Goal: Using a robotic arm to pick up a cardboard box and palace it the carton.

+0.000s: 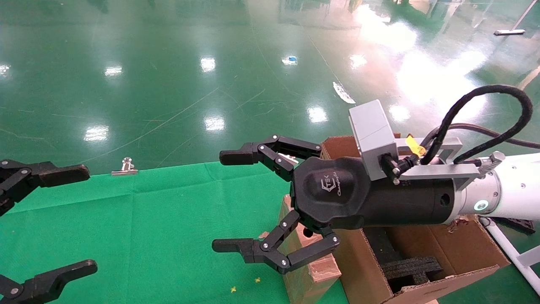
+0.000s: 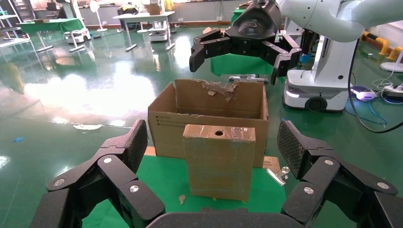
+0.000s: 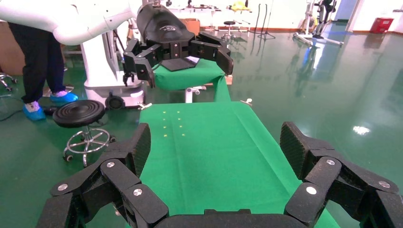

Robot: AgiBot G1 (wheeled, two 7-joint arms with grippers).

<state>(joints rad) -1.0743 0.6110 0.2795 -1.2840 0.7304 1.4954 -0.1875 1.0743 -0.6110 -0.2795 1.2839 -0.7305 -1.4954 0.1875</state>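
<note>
The small cardboard box (image 1: 301, 272) stands upright on the green cloth, right against the big carton (image 1: 447, 249). In the left wrist view the box (image 2: 218, 161) shows a round hole in its top narrow side, with the carton (image 2: 166, 118) behind it. My right gripper (image 1: 225, 200), on the white arm, is open and empty; it hovers above the box and points left over the cloth. My left gripper (image 1: 80, 221) is open and empty at the left edge of the table and faces the box from a distance. In its own view the left gripper (image 2: 211, 147) frames the box without touching it.
Black foam blocks (image 1: 413, 268) lie inside the carton. A metal binder clip (image 1: 124, 169) sits on the far edge of the green cloth (image 1: 147, 228). In the right wrist view my right gripper (image 3: 214, 142) looks along the cloth toward the left gripper (image 3: 178, 47). Shiny green floor surrounds the table.
</note>
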